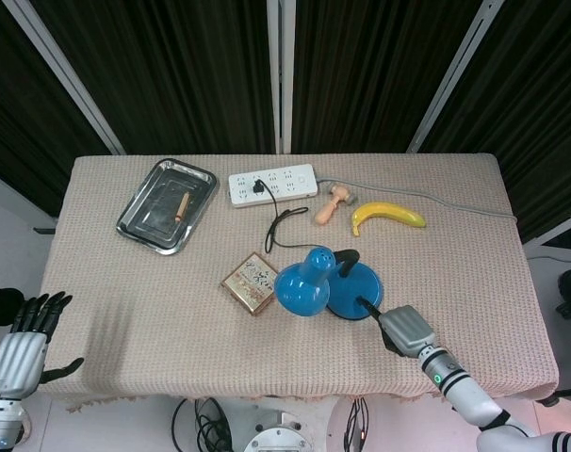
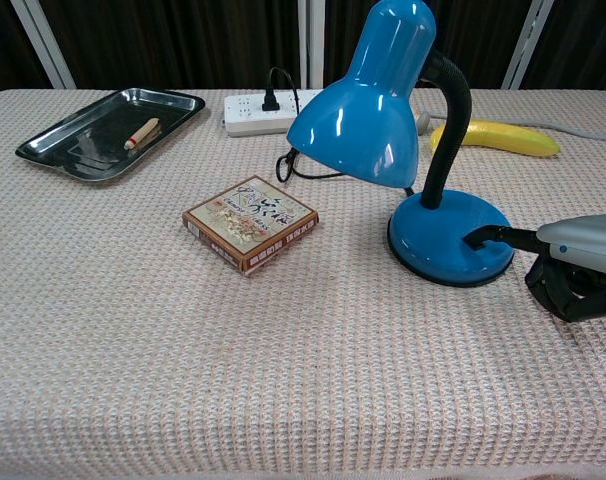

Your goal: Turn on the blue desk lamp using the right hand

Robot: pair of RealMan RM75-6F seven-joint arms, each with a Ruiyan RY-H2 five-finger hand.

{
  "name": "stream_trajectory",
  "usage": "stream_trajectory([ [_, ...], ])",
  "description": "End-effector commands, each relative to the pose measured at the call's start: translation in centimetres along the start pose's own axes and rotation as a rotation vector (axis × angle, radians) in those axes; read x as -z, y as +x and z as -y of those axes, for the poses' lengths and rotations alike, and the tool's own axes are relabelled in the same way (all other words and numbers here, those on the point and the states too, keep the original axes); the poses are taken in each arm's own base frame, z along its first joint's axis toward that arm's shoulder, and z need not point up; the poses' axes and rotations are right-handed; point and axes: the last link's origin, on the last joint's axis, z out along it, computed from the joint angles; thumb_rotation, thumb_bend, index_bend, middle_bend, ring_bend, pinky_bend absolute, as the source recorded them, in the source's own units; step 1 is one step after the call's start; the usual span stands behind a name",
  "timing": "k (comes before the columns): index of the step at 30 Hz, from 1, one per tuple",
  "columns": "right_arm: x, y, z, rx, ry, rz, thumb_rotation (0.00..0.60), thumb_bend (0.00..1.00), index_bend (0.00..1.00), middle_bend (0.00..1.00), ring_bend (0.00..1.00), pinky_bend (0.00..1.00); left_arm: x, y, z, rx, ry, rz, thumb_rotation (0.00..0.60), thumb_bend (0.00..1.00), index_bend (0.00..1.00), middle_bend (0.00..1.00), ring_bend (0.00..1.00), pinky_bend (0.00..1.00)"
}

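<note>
Low at the right edge of the chest view: right hand [image 2: 581,262], one dark finger stretched out over the top of the blue lamp [image 2: 403,150] base, the rest curled under, nothing held. Lamp stood right of centre on the table [image 2: 133,330], shade unlit as far as could be judged.

Likely risks, judged from this pose:
- Fingertip possibly off the switch, which could not be made out; a press then wasted.
- Sideways push instead of a downward one; base slid toward the small box [image 2: 250,222] at centre left.
- Too hard a shove; tall bent neck tipped over.

Further back, upper part of the frame: cord looped to the power strip [image 2: 268,110], banana [image 2: 495,137] upper right, metal tray [image 2: 108,130] upper left.

Lower left corner of the head view: left hand [image 1: 26,344] off the table, fingers spread, empty.
</note>
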Motion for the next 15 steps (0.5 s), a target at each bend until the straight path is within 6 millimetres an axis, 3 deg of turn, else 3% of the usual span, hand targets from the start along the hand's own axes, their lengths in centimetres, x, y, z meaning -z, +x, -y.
stream_trajectory([
  [1, 0.02, -0.19, -0.12, 0.001, -0.007, 0.003, 0.600, 1.00, 0.00, 0.88, 0.86, 0.85, 0.02, 0.00, 0.01, 0.000, 0.000, 0.000, 0.600, 0.00, 0.09, 0.05, 0.00, 0.00],
  [15, 0.69, -1.17, -0.47, -0.017, -0.025, 0.004, 0.600, 1.00, 0.00, 0.88, 0.86, 0.85, -0.01, -0.02, 0.03, 0.001, -0.001, 0.001, 0.600, 0.00, 0.09, 0.05, 0.00, 0.00],
])
